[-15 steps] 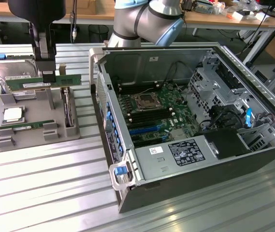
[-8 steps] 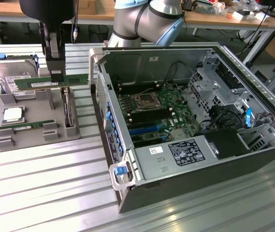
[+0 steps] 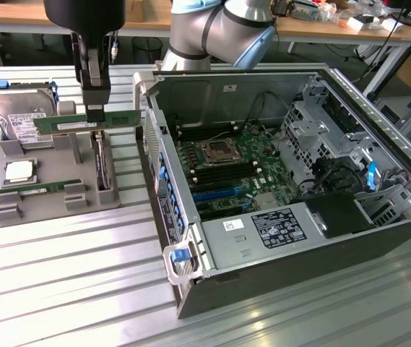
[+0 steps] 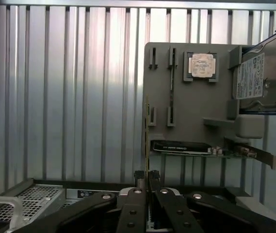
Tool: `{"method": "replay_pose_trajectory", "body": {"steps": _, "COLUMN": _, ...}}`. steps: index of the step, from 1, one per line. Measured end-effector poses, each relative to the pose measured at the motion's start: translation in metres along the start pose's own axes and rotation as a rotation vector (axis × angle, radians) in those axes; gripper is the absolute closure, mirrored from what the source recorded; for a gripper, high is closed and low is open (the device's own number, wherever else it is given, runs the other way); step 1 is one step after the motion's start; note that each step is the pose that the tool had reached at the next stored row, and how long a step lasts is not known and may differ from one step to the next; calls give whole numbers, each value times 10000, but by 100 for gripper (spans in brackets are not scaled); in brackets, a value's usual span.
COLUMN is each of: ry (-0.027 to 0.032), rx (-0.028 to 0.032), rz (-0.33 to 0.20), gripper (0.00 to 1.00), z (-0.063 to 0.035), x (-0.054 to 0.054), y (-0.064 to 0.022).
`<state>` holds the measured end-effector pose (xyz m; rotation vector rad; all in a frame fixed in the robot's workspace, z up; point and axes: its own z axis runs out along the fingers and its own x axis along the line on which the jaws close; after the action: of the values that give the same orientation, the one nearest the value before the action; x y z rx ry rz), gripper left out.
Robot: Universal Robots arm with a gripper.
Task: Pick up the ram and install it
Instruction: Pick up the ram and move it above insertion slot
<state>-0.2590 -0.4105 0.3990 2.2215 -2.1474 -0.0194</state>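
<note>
The ram (image 3: pixel 61 124), a long green stick with a pale label, hangs level in the air above the grey parts tray (image 3: pixel 53 210). My gripper (image 3: pixel 94 116) is shut on its upper edge, near the middle. In the wrist view the gripper (image 4: pixel 147 177) has its fingers pressed together on the stick, which is seen edge-on. A second green stick (image 3: pixel 32 189) lies in its holders on the tray, beside the square silver processor (image 3: pixel 19 171). The open computer case (image 3: pixel 378 238) stands to the exterior view's right of the tray, its motherboard (image 3: pixel 227 155) exposed.
A silver hard drive (image 3: pixel 17 116) stands at the tray's back, and a dark card (image 3: pixel 102 170) sits upright in a slot under the held stick. The case's raised side wall (image 3: pixel 158 173) stands between tray and motherboard. Everything rests on a ribbed metal table (image 3: pixel 61 289).
</note>
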Motion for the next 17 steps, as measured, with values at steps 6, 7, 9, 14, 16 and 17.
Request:
{"method": "replay_pose_trajectory", "body": {"steps": 6, "ry": 20, "rx": -2, "rz": 1, "gripper": 87, "z": -6, "x": 4, "y": -115}}
{"method": "replay_pose_trajectory", "body": {"steps": 7, "ry": 22, "rx": -1, "rz": 1, "gripper": 87, "z": -6, "x": 4, "y": -130}}
{"method": "replay_pose_trajectory", "body": {"steps": 9, "ry": 26, "rx": -2, "rz": 2, "gripper": 87, "z": -8, "x": 5, "y": -160}}
{"method": "replay_pose_trajectory", "body": {"steps": 14, "ry": 39, "rx": -3, "rz": 2, "gripper": 87, "z": -12, "x": 9, "y": -250}}
{"method": "replay_pose_trajectory", "body": {"steps": 16, "ry": 42, "rx": -2, "rz": 2, "gripper": 87, "z": -13, "x": 10, "y": -277}}
{"method": "replay_pose_trajectory", "body": {"steps": 17, "ry": 44, "rx": -2, "rz": 2, "gripper": 87, "z": -14, "x": 10, "y": -294}}
